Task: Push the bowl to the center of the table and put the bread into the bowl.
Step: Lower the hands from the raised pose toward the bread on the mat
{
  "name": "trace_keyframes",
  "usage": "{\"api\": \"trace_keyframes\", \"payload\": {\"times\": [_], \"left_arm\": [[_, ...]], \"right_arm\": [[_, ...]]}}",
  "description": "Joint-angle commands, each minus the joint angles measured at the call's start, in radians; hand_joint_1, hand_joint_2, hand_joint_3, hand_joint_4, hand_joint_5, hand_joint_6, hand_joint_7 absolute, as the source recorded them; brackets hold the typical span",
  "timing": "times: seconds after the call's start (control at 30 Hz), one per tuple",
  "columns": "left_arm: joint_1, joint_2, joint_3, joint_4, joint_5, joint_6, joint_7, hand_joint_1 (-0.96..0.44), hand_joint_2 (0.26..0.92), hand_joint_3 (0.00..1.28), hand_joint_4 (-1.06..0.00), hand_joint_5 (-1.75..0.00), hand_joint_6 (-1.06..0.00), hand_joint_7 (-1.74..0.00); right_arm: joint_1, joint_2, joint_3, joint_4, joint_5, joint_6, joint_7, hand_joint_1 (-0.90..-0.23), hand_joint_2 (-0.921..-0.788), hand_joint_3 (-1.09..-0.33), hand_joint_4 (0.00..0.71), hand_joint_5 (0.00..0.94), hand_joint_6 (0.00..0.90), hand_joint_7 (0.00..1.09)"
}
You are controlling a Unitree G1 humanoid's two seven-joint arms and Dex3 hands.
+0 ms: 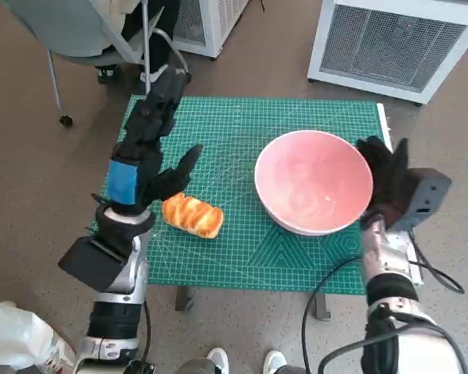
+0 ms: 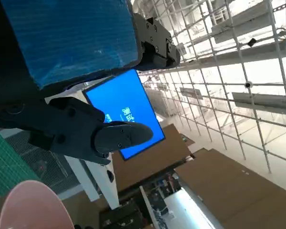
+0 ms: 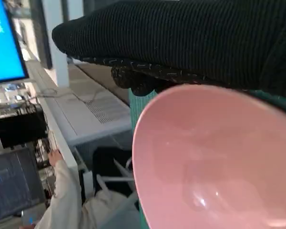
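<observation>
A big pink bowl [image 1: 313, 182] stands on the right half of the green cutting mat [image 1: 234, 132]. My gloved right hand [image 1: 386, 178] lies flat against the bowl's right rim, fingers pointing away from me; the bowl [image 3: 219, 162] fills the right wrist view under the glove [image 3: 181, 38]. A golden bread roll [image 1: 192, 215] lies on the mat's left part, near the front. My left hand [image 1: 152, 148] hovers just behind and left of the roll, fingers spread and holding nothing. In the left wrist view its fingers [image 2: 86, 131] point away, and the bowl's rim [image 2: 33, 207] shows in a corner.
The mat covers a small table; its edges run close to the bowl on the right and to my left hand on the left. A chair [image 1: 86, 35] stands beyond the back left corner, white cabinets [image 1: 390, 43] behind. A person's sleeve [image 3: 62, 200] shows in the right wrist view.
</observation>
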Motion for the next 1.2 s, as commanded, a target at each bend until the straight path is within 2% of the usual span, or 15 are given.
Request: {"api": "trace_keyframes", "payload": {"times": [0.03,0.23,0.57,0.77,0.9,1.03,1.2], "left_arm": [[0.018,0.008,0.006,-0.031,-0.003,-0.005,0.002,-0.40,0.921,0.41,-0.31,0.00,-0.35,-0.09],[0.036,0.013,0.009,-0.055,-0.006,0.010,0.001,-0.41,0.921,0.41,-0.31,0.00,-0.35,-0.09],[0.071,0.023,0.018,-0.100,-0.001,0.038,0.006,-0.42,0.921,0.40,-0.31,0.00,-0.36,-0.08],[0.089,0.028,0.023,-0.118,0.004,0.048,0.010,-0.42,0.921,0.40,-0.31,0.00,-0.36,-0.07],[0.105,0.033,0.026,-0.132,0.005,0.052,0.012,-0.42,0.921,0.40,-0.31,0.00,-0.36,-0.07],[0.124,0.039,0.030,-0.154,0.003,0.058,0.012,-0.43,0.921,0.40,-0.30,0.00,-0.36,-0.06],[0.140,0.059,0.041,-0.172,0.001,0.067,0.006,-0.43,0.921,0.40,-0.30,0.00,-0.36,-0.06]], "right_arm": [[-0.014,0.032,-0.012,0.013,0.007,0.031,-0.016,-0.530,-0.921,-0.779,0.271,0.015,0.054,0.57],[-0.036,0.053,-0.010,0.013,-0.001,0.037,-0.030,-0.529,-0.921,-0.793,0.279,0.017,0.057,0.58],[-0.075,0.100,-0.034,0.016,0.010,0.063,-0.076,-0.541,-0.921,-0.762,0.307,0.027,0.076,0.63],[-0.093,0.121,-0.050,0.018,0.015,0.074,-0.082,-0.534,-0.921,-0.755,0.319,0.030,0.084,0.63],[-0.100,0.117,-0.041,0.018,0.000,0.079,-0.084,-0.533,-0.921,-0.747,0.323,0.030,0.084,0.63],[-0.112,0.098,-0.025,0.011,-0.018,0.066,-0.080,-0.532,-0.921,-0.744,0.327,0.030,0.086,0.62],[-0.132,0.076,0.007,-0.007,-0.045,0.006,-0.084,-0.523,-0.921,-0.747,0.328,0.029,0.087,0.62]]}}
